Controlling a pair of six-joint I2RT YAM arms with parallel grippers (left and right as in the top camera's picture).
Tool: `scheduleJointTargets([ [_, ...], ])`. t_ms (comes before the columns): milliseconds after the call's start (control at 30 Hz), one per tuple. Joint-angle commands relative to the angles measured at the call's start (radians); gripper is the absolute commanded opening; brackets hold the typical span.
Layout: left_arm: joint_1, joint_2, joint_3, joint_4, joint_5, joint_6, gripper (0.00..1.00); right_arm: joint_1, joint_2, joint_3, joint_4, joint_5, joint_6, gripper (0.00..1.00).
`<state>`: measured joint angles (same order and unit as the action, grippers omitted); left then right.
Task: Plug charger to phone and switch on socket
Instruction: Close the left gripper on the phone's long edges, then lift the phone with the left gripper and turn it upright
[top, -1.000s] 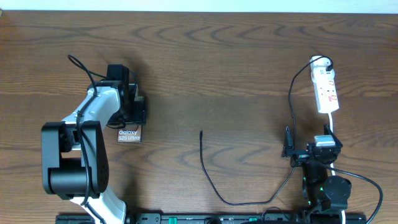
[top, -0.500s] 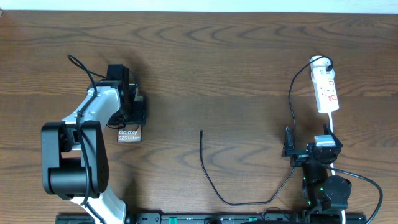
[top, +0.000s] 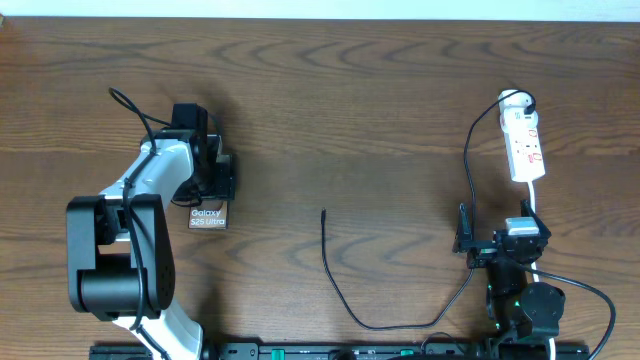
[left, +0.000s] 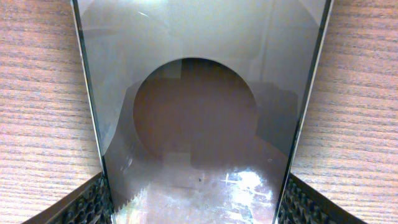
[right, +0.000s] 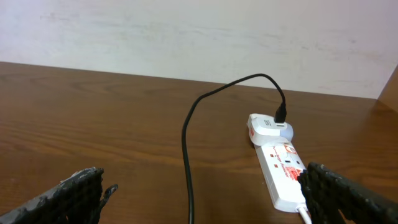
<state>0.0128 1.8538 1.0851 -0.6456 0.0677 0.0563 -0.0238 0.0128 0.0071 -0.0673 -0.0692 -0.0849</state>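
Observation:
The phone (top: 208, 216) lies flat on the table at the left, its white lettering showing. My left gripper (top: 212, 178) is over its far part. In the left wrist view the phone's glossy screen with the round mark (left: 193, 106) fills the frame, and both fingers of the gripper (left: 199, 208) press on its long edges. The charger cable (top: 340, 290) runs from the white socket (top: 525, 140) down and round to its free tip (top: 323, 213) at mid-table. My right gripper (top: 497, 240) is open and empty, just below the socket (right: 283, 168); the cable (right: 186, 143) passes between its fingers (right: 205, 190) on the table.
A white adapter (right: 267, 127) sits plugged into the socket's far end, with the cable coming out of it. The socket's white cord (top: 535, 205) runs toward the right arm's base. A wall stands behind the table's far edge (right: 124, 65).

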Motion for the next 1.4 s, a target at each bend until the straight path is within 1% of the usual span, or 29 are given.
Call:
scheduleJointTargets([
  [0,0.001,0.061,-0.05,0.004,0.056,-0.008,0.07,0.019,-0.002,-0.002,-0.004,0.011,-0.01,0.99],
  [267,0.001,0.047,-0.037,-0.008,0.056,-0.008,0.07,0.019,-0.002,-0.002,-0.004,0.011,-0.01,0.99],
  [733,0.001,-0.097,-0.011,-0.027,0.056,-0.009,0.07,0.019,-0.002,-0.002,-0.004,0.011,-0.01,0.99],
  [1000,0.001,-0.112,-0.011,-0.055,0.06,-0.035,0.07,0.019,-0.002,-0.002,-0.004,0.011,-0.01,0.99],
  [1067,0.001,-0.113,-0.011,-0.064,0.091,-0.035,0.07,0.019,-0.002,-0.002,-0.004,0.011,-0.01,0.99],
  [1367,0.001,-0.129,-0.003,-0.068,0.353,-0.087,0.07,0.019,-0.002,-0.002,-0.004,0.011,-0.01,0.99],
])
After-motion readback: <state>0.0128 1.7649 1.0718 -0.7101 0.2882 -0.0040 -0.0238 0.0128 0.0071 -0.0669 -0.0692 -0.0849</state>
